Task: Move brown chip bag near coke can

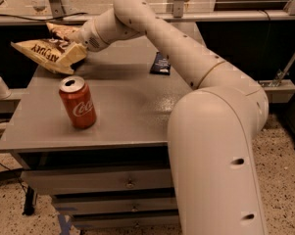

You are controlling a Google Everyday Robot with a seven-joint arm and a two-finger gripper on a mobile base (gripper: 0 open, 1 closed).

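Brown chip bag (44, 53), crumpled, resting on the table behind the coke can (78, 103) and slightly to its left. Gripper (74, 47) just behind the can as well, closing on the bag's right end. Can upright on the grey table (137, 111). 1 small dark wrapper (160, 63) lying flat, well behind and right of the can.

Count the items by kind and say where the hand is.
Chip bags: 1, the brown chip bag
Soda cans: 1, the coke can
Snack wrappers: 1, the dark-blue wrapper
Total: 3
The hand is at the brown chip bag, behind the coke can.
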